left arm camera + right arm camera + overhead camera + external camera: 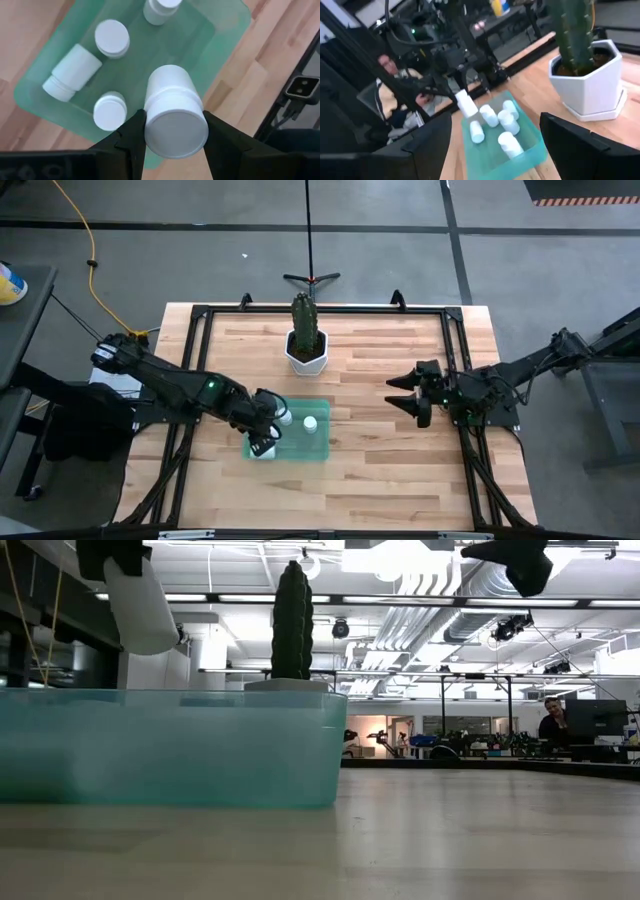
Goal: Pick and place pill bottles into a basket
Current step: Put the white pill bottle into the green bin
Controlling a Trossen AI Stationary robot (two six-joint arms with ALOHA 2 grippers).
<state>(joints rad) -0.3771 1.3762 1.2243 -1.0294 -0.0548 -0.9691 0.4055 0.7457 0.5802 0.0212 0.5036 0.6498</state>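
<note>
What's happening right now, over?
Left gripper holds a pill bottle above the basket. Right gripper open, waiting aside. Five bottles inside.

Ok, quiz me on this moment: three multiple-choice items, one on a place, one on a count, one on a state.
1. Where is the bottle that the left gripper holds?
A. over the green tray
B. beside the cactus pot
C. on the bare table

2. How many bottles lie or stand inside the tray?
A. one
B. five
C. seven

3. How is the right gripper?
A. shut on a bottle
B. open and empty
C. inside the tray

Answers:
1 A, the left wrist view shows the tray under the held bottle.
2 B, the right wrist view shows five in the tray.
3 B, the high view shows its fingers spread, holding nothing, right of the tray.
</note>
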